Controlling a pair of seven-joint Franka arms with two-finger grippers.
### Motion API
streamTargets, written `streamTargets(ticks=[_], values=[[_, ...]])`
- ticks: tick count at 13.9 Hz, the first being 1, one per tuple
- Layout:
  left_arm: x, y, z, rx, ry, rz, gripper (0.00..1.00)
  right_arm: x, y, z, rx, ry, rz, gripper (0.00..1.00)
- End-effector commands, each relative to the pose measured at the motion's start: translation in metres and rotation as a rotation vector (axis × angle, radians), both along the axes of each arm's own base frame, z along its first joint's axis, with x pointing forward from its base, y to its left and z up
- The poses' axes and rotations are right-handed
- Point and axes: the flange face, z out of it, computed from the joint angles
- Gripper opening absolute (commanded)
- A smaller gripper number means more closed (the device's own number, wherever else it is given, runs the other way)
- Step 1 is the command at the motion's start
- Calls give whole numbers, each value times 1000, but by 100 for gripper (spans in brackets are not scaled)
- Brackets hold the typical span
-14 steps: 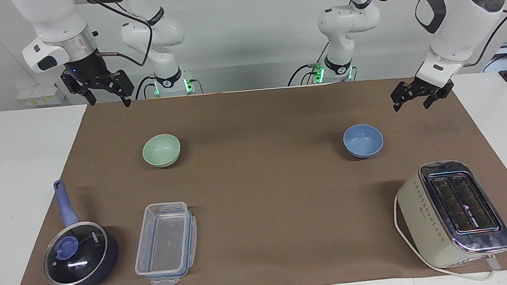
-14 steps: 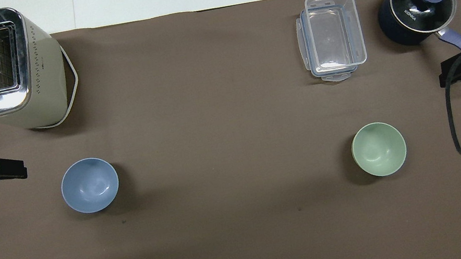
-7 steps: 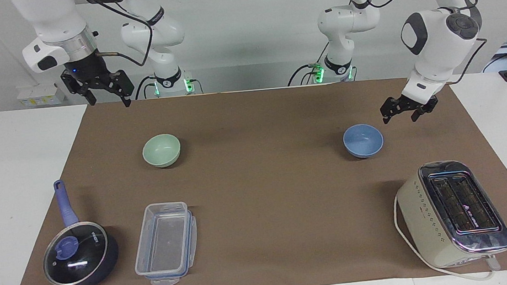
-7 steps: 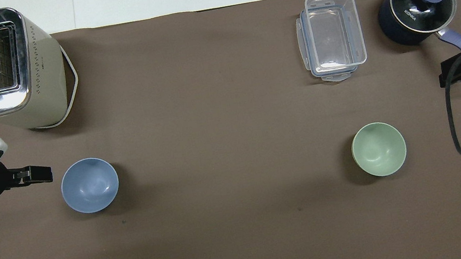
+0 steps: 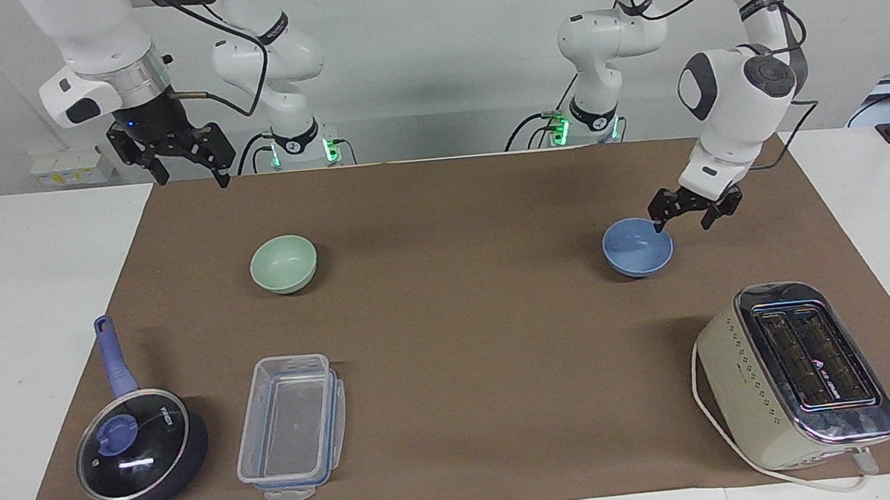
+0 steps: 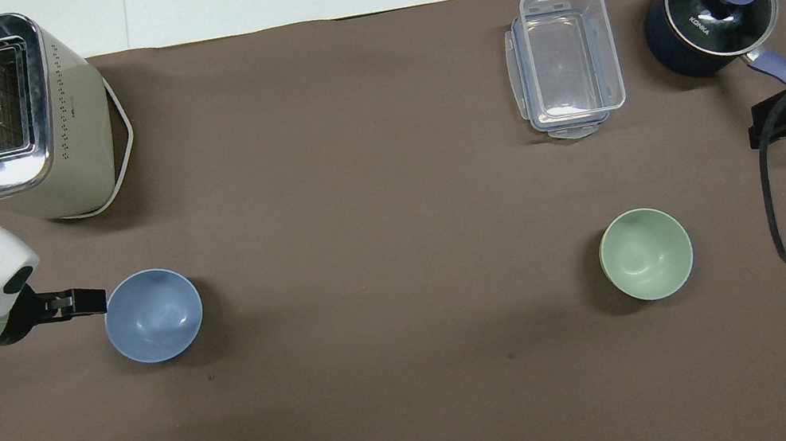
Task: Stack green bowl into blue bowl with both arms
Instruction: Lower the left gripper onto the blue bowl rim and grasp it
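The blue bowl (image 5: 637,246) stands upright on the brown mat toward the left arm's end; it also shows in the overhead view (image 6: 153,315). My left gripper (image 5: 682,220) is open and still well above the bowl's rim on the side toward the left arm's end of the table; in the overhead view its tips (image 6: 86,300) reach the rim. The green bowl (image 5: 283,263) stands upright toward the right arm's end, also in the overhead view (image 6: 645,253). My right gripper (image 5: 192,175) is open, empty and waits high over the mat's edge at the right arm's end.
A cream toaster (image 5: 796,375) stands farther from the robots than the blue bowl. A clear plastic box (image 5: 291,425) and a dark blue lidded saucepan (image 5: 138,447) stand farther out than the green bowl. The brown mat (image 5: 469,344) covers the table's middle.
My left gripper has come down and moved toward the blue bowl until its tips are above the rim. The right arm and both bowls have not moved.
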Motion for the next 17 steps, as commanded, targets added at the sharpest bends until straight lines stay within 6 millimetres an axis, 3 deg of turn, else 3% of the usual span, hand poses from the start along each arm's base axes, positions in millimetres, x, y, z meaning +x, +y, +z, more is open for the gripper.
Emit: streamTargets(ticks=[1, 8, 9, 10, 11, 17], values=[[-16, -4, -20, -12, -27, 4, 100, -4, -5, 1, 21, -6, 12, 100], [-23, -7, -80, -7, -20, 9, 100, -4, -5, 1, 21, -6, 12, 100], [-23, -7, -81, -7, -17, 12, 89, -4, -5, 1, 21, -6, 12, 100], [-23, -7, -81, -7, -16, 25, 22, -4, -5, 2, 21, -7, 11, 100], [-22, -6, -80, -7, -16, 26, 0, -4, -5, 1, 21, -6, 11, 100], [-13, -5, -74, -8, -24, 26, 0, -3, -5, 2, 21, -9, 12, 100]])
